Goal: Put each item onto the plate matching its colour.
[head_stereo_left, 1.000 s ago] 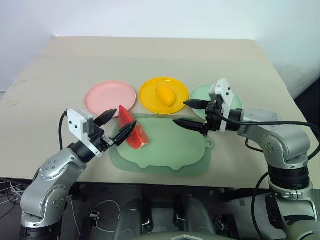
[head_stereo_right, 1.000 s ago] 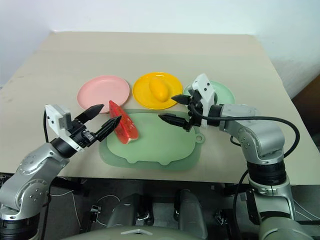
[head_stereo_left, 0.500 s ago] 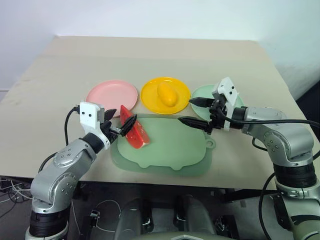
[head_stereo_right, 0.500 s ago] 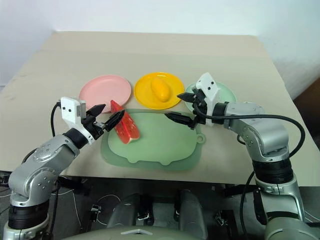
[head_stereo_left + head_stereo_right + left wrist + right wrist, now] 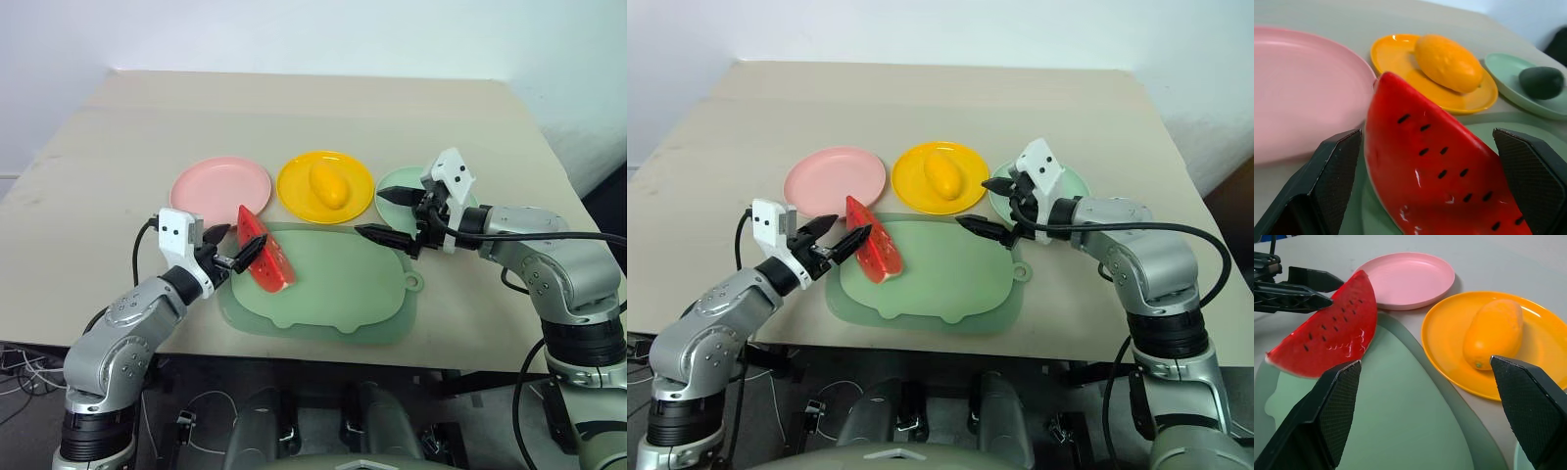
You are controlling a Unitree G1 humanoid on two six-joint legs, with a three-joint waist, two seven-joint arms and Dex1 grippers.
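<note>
Beige and bare, the desk stands against a pale wall and carries three plates in a row with a big pale green board in front of them.

Going from left to right, the left tool comes first. Its two black fingers are spread wide, one on each side of the far end of the watermelon slice, and they hold nothing yet. The slice stands on its green rind at the left edge of the board, just in front of the pink plate, which has no toy on it. The slice is bright red with small black seed marks, and it looks hard and shiny.

I think the step now is to grab the slice. To do it well, the tool should slide a little further so the fingers sit on the flat red sides, then squeeze gently. The sides look smooth, so a grip near the tip could slip. After that it is a short lift over the rim onto the pink plate.

Next is the yellow plate with the yellow mango already lying on it.

Then comes the green plate, with the dark green avocado on it.

Last, the right tool hangs over the board's far right corner, wide open and holding nothing.
</note>
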